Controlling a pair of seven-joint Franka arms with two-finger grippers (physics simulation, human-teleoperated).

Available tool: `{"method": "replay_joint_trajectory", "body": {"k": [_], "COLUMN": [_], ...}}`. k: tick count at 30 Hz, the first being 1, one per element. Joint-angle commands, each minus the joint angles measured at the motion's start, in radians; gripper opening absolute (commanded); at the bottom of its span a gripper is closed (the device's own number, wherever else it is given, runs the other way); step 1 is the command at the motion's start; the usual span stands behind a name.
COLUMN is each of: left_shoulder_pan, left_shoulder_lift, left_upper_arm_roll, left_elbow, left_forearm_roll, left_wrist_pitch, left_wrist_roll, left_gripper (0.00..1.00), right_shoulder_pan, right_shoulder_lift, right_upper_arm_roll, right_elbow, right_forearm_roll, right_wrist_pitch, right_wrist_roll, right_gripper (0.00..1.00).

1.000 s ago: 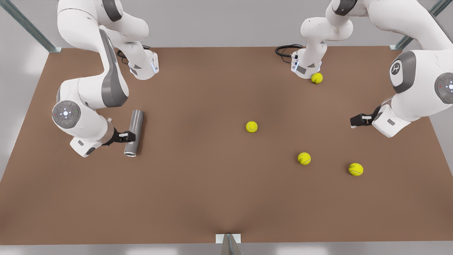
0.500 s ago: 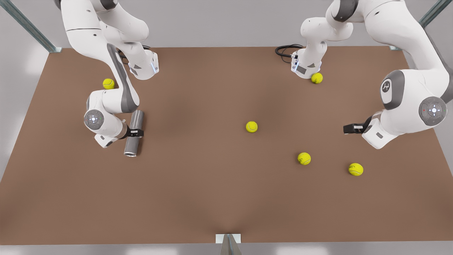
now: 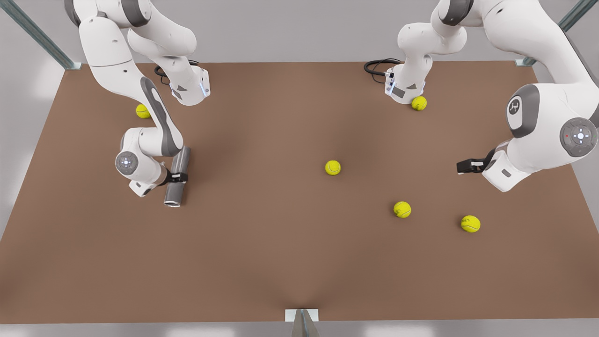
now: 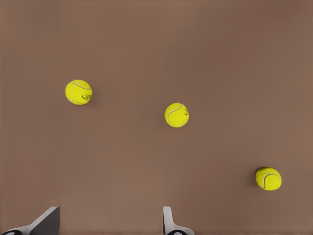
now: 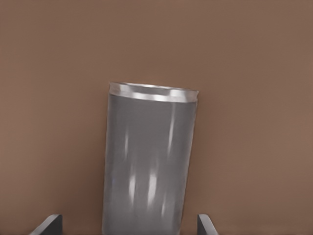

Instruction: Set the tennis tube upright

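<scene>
The tennis tube [image 3: 174,191] is a plain grey cylinder lying flat on the brown table [image 3: 262,243] at the front view's left, its open end toward the near edge. My right gripper [image 3: 178,177] is open and straddles the tube's middle. In the right wrist view the tube [image 5: 149,171] lies between the two fingertips of that gripper [image 5: 128,226], with a small gap on each side. My left gripper [image 3: 462,165] hangs open above the table at the front view's right, nothing between its fingers [image 4: 168,223].
Several yellow-green tennis balls lie about: one mid-table [image 3: 332,167], two near the front right [image 3: 402,209] [image 3: 470,223], one by the far right arm base [image 3: 419,103], one behind the right arm [image 3: 142,111]. Three balls [image 4: 176,115] lie below the left gripper.
The right arm has folded back and down, bringing its gripper from beside the tube to astride it. The left gripper drifted slightly. The tube has not moved.
</scene>
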Motion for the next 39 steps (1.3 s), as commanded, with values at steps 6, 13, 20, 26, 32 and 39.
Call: {"method": "replay_joint_trajectory", "body": {"k": [6, 13, 20, 26, 32, 39], "left_shoulder_pan": [0.000, 0.000, 0.000, 0.000, 0.000, 0.002], "left_shoulder_lift": [0.001, 0.005, 0.009, 0.011, 0.012, 0.012], "left_upper_arm_roll": [0.000, 0.000, 0.001, 0.001, 0.001, 0.001], "left_elbow": [0.000, -0.002, -0.003, -0.005, -0.012, -0.020], "left_forearm_roll": [-0.001, -0.001, -0.001, -0.001, -0.001, -0.003], "left_wrist_pitch": [0.000, 0.005, 0.005, 0.005, 0.003, 0.003], "left_wrist_roll": [0.000, -0.002, -0.002, -0.002, -0.005, -0.005], "left_gripper": [1.00, 1.00, 1.00, 1.00, 1.00, 1.00], "right_shoulder_pan": [-0.002, -0.011, -0.025, -0.022, -0.015, -0.012], "right_shoulder_lift": [0.006, -0.006, 0.001, 0.009, 0.029, 0.038], "right_upper_arm_roll": [0.000, 0.002, 0.002, 0.002, 0.002, 0.002], "right_elbow": [-0.028, -0.126, -0.126, -0.126, -0.134, -0.132], "right_forearm_roll": [0.000, 0.000, 0.000, 0.000, 0.000, 0.000], "right_wrist_pitch": [0.018, 0.080, 0.109, 0.116, 0.139, 0.139], "right_wrist_roll": [0.000, -0.002, -0.002, 0.000, 0.000, 0.000], "right_gripper": [1.00, 1.00, 1.00, 1.00, 1.00, 1.00]}}
